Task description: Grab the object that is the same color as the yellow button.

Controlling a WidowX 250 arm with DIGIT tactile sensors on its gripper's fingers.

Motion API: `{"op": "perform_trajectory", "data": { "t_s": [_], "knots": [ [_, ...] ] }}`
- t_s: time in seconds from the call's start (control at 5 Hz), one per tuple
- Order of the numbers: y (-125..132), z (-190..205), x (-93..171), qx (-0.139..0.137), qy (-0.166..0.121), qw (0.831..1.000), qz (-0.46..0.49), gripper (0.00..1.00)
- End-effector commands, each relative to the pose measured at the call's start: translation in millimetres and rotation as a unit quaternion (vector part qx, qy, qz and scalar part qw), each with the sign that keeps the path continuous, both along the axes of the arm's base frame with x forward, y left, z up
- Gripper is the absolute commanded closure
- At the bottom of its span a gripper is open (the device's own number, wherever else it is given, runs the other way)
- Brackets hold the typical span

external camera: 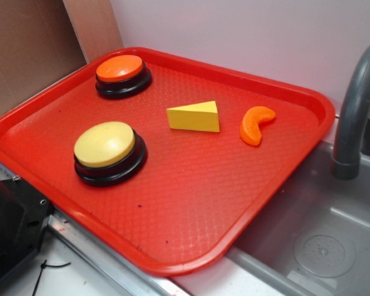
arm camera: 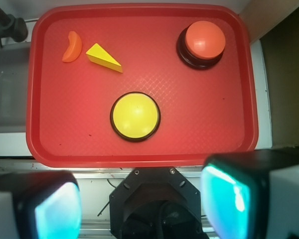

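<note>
The object, a small yellow cheese-shaped wedge [external camera: 194,116] [arm camera: 104,58], lies on the red tray [external camera: 197,203] [arm camera: 204,129] right of the middle in the exterior view. The yellow button [external camera: 108,152] [arm camera: 135,116], pale dome on a black base, sits near the tray's front left. My gripper [arm camera: 139,206] hangs high above the tray's near edge, open, with nothing between its teal pads [arm camera: 57,211]. It does not show in the exterior view. The wedge is far from the fingers.
An orange button [external camera: 123,74] [arm camera: 204,43] stands at the tray's back left. An orange crescent segment [external camera: 256,124] [arm camera: 72,47] lies just beside the wedge. A grey sink [external camera: 320,240] with a faucet [external camera: 356,111] borders the tray. The robot base [arm camera: 157,204] sits below the gripper.
</note>
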State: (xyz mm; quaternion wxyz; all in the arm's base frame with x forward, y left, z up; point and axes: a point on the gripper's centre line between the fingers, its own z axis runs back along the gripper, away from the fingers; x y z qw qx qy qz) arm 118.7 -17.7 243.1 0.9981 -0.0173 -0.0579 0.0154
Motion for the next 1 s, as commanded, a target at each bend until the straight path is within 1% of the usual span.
{"op": "perform_trajectory", "data": {
  "t_s": [0.0, 0.2, 0.4, 0.6, 0.8],
  "knots": [
    [0, 0, 0, 0.0, 0.0, 1.0, 0.0, 0.0],
    [-11, -11, 28, 0.029, 0.012, 0.996, -0.085, 0.0],
    [-15, -25, 53, 0.057, 0.023, 0.986, -0.158, 0.0],
    [-25, -43, 78, 0.074, 0.02, 0.972, -0.223, 0.0],
    [-38, -65, 98, 0.09, -0.031, 0.961, -0.26, 0.0]
  ]
}}
